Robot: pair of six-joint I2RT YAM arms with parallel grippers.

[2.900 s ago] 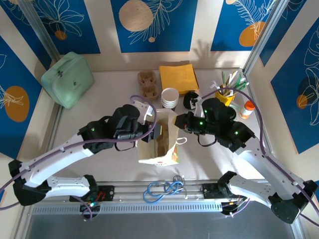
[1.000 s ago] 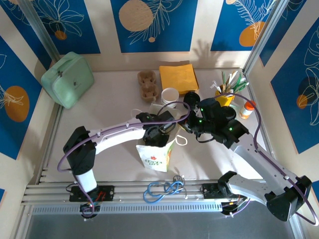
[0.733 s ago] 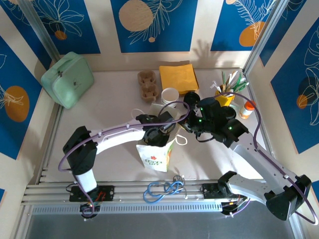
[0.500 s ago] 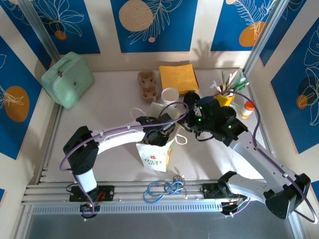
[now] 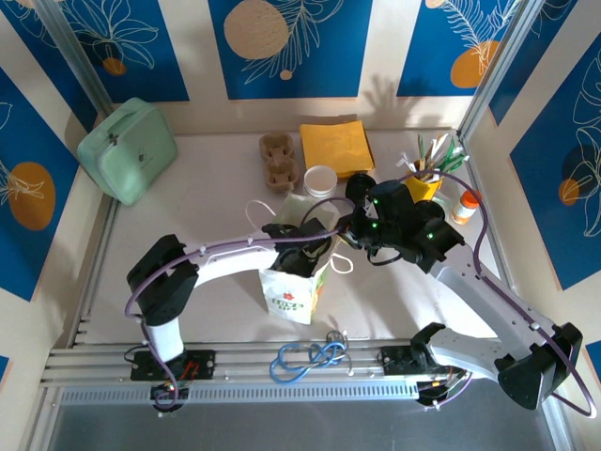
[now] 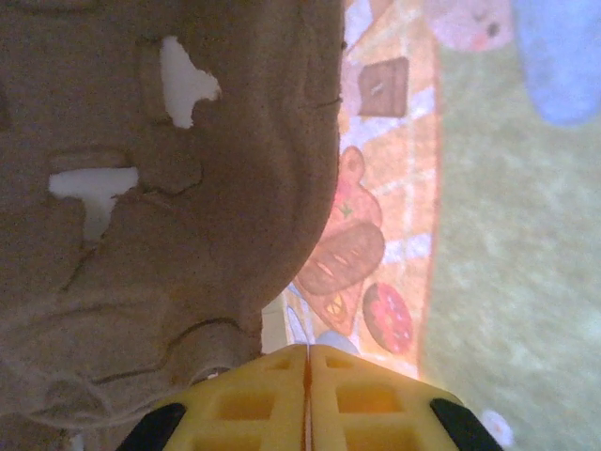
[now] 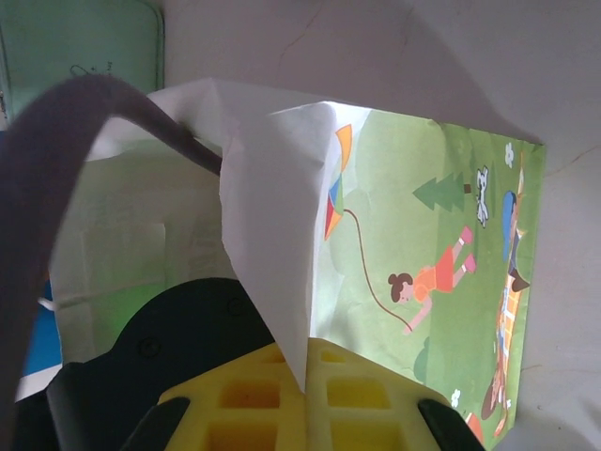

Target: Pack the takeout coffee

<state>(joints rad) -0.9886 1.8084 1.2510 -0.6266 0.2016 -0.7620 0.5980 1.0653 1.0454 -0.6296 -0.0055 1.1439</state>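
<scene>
Left hand (image 6: pixel 307 362) hidden inside paper bag (image 5: pixel 292 295), pads pressed together; pulp cup carrier (image 6: pixel 169 235) cut off beside it. Right hand (image 7: pixel 305 366) pinching bag rim. Bag upright, mouth up.

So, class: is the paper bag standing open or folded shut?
Open and upright. The paper bag shows its mouth to the top camera; the right gripper pinches its rim, and the left arm reaches inside.

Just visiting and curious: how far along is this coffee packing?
Looks done: a brown pulp carrier lies inside the paper bag. In hand: right gripper pinches the bag's rim; left gripper, shut, is down inside. Left: the white cups stand on the table, unpacked.
</scene>
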